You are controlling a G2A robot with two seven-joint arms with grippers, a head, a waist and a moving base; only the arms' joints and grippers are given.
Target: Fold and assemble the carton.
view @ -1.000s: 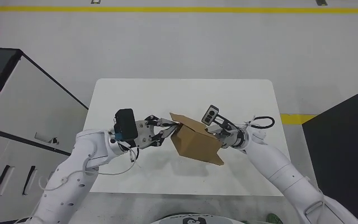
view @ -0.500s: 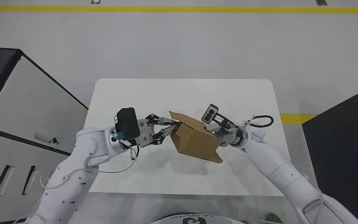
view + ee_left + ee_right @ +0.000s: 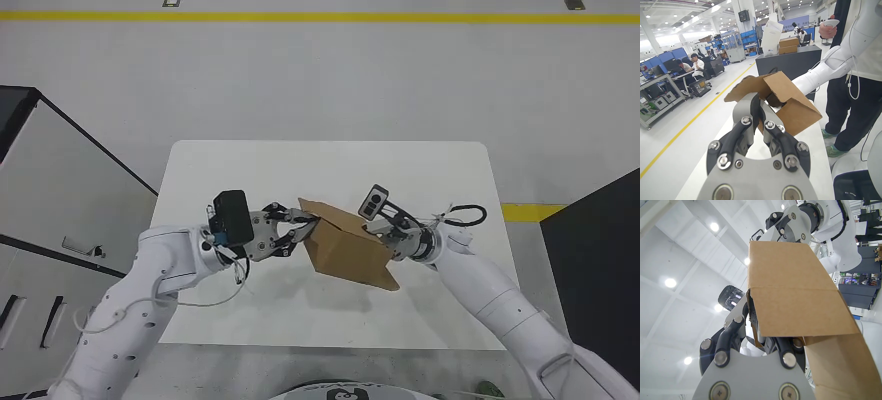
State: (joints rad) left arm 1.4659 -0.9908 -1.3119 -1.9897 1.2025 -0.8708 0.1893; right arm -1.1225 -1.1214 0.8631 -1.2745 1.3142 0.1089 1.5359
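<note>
Left hand [image 3: 761, 107] and right hand [image 3: 753, 324] stay clamped on the carton [image 3: 350, 255] — left arm (barely) edged closer.

One brown carton [image 3: 345, 252] and one white worktop [image 3: 430, 170]. Two tools: the left tool [image 3: 298, 230] at the carton's 9 o'clock edge, the right tool [image 3: 385, 242] at its 3 o'clock edge. In the room behind, two closed boxes [image 3: 788, 42] stacked on one dark cabinet [image 3: 791, 62], and one white bin [image 3: 770, 37] beside them.

White characters on the far blue banner [image 3: 802, 19] are too small to read.
</note>
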